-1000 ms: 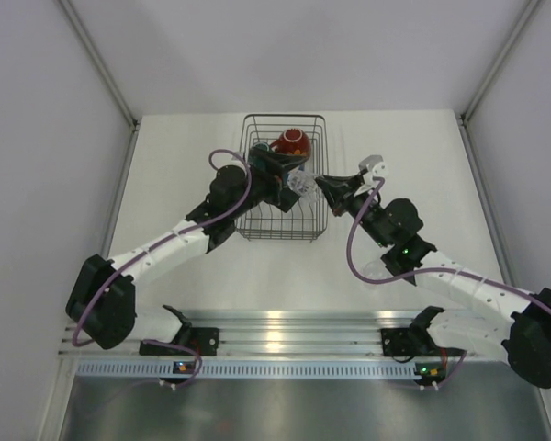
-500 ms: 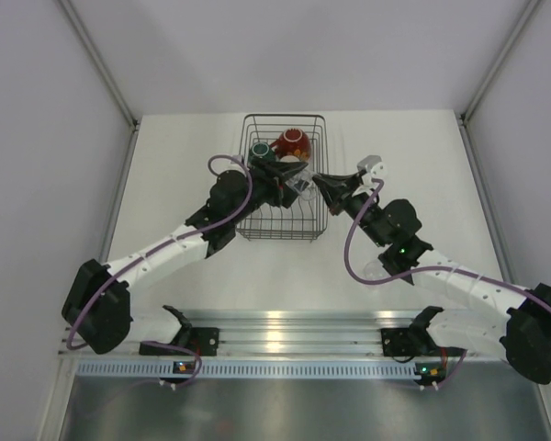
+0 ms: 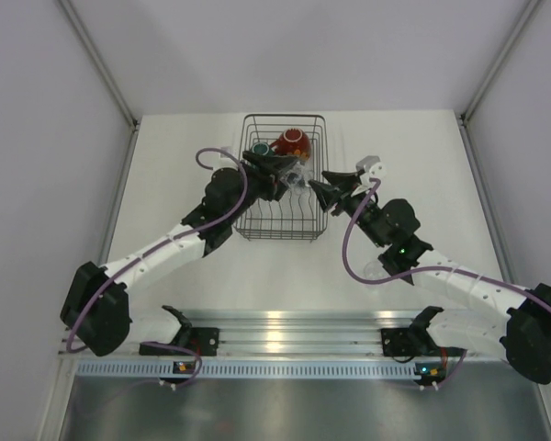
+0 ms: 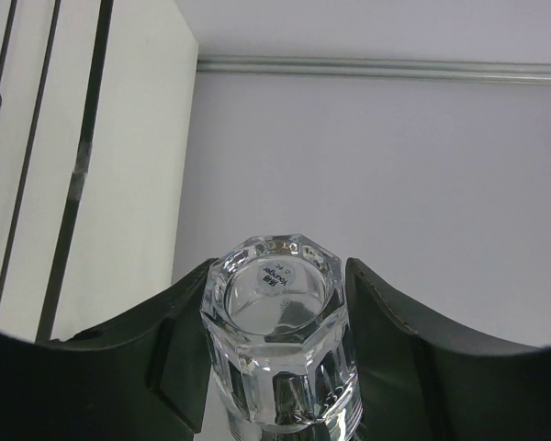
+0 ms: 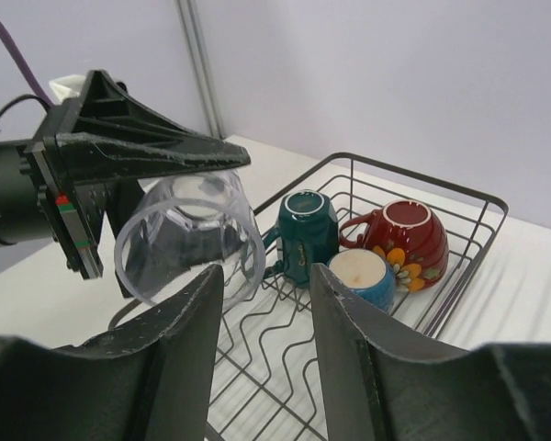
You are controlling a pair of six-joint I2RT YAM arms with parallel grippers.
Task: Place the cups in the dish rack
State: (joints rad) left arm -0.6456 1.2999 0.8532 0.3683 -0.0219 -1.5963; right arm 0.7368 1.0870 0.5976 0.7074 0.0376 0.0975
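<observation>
While left jaws grasp clear glass point(image 4: 277, 322) at lower centre, I see right jaws released by dish rack point(image 3: 280, 220).

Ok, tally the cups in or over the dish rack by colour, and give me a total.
Teal mug: 1
Red patterned cup: 1
Blue cup: 1
Clear glass, in the left hand: 1
Total: 4
</observation>
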